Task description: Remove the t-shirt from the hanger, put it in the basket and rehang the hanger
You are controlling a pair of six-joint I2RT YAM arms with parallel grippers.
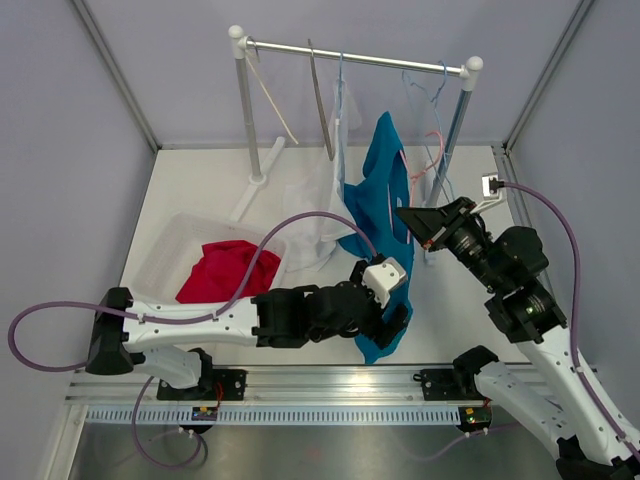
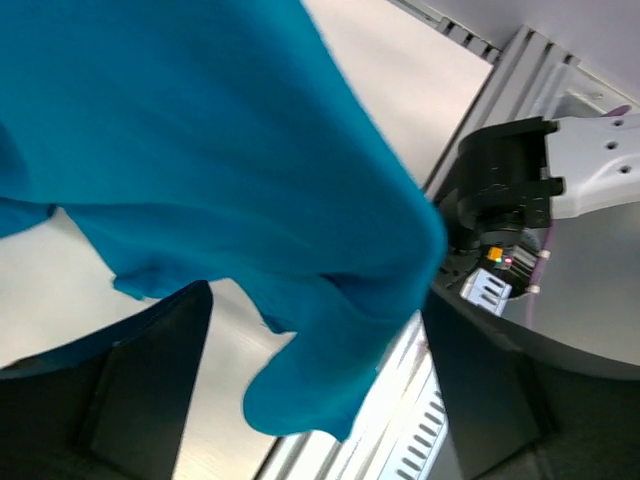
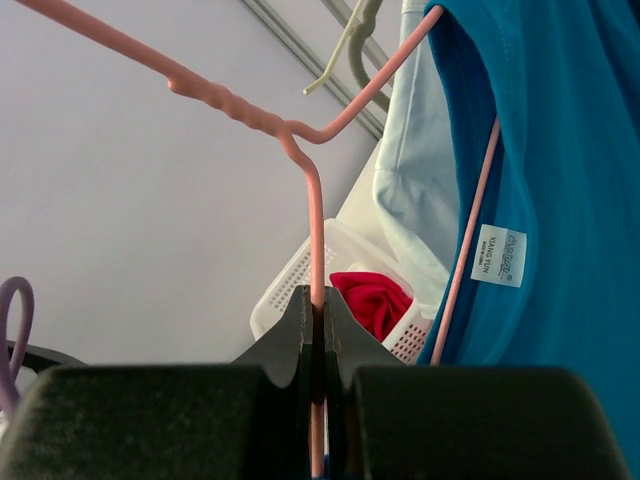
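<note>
Hanging over a white table [image 1: 200, 182], t-shirt [image 1: 380, 190] fronts grey walls [image 1: 65, 160].

T-shirt [image 2: 250, 150] cropped — hanger [image 3: 316, 230] top cut off, R wrist.

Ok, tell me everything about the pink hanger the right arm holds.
The pink hanger is a thin, smooth rod, coated wire by its look. Its twisted neck splits into two shoulders, one pinched in the shut right tool. Another length runs inside the blue t-shirt beside its neck label, so the shirt hangs partly on it. Its hook cannot be made out.
</note>
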